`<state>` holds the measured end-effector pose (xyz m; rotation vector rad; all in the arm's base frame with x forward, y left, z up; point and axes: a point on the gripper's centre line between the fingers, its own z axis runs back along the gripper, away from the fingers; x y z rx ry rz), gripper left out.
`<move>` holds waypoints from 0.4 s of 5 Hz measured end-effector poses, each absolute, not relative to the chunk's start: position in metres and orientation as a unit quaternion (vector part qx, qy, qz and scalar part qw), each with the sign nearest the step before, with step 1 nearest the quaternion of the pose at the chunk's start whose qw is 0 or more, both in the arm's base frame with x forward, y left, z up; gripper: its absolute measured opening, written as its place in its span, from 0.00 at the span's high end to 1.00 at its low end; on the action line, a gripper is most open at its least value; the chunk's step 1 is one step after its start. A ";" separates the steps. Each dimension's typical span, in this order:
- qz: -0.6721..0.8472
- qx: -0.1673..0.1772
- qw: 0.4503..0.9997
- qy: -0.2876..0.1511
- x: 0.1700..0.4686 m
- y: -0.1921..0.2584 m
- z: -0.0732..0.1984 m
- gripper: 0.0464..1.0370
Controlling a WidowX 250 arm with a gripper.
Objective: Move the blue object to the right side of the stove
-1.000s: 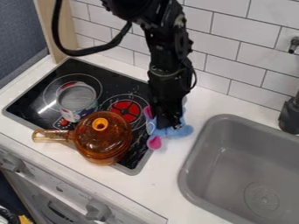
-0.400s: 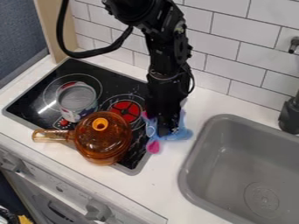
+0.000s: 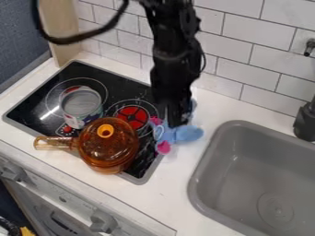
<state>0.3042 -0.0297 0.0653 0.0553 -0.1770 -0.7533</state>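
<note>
The black gripper (image 3: 177,120) hangs down from the top edge over the strip of counter between stove and sink, at the toy's upper part and covering some of it. Beneath and around its tip is the blue plush toy (image 3: 187,133) with pink ends, one at its upper left and one at its lower left. The toy lies at the right edge of the black stove (image 3: 117,85), its left side over the border and most of its blue body over the white counter.
An amber glass pot (image 3: 109,150) with a lid stands at the stove's front, its handle pointing left. Behind it is an open metal can (image 3: 81,108). The grey sink (image 3: 246,168) lies to the right, and a tiled wall (image 3: 246,55) rises behind.
The gripper has moved up in the view, baring more of the toy's blue body. The toy's lower pink end has shifted slightly upward, and the arm's cable has swung left.
</note>
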 end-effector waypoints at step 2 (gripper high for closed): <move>-0.355 0.021 0.927 -0.121 0.305 -0.025 0.090 0.04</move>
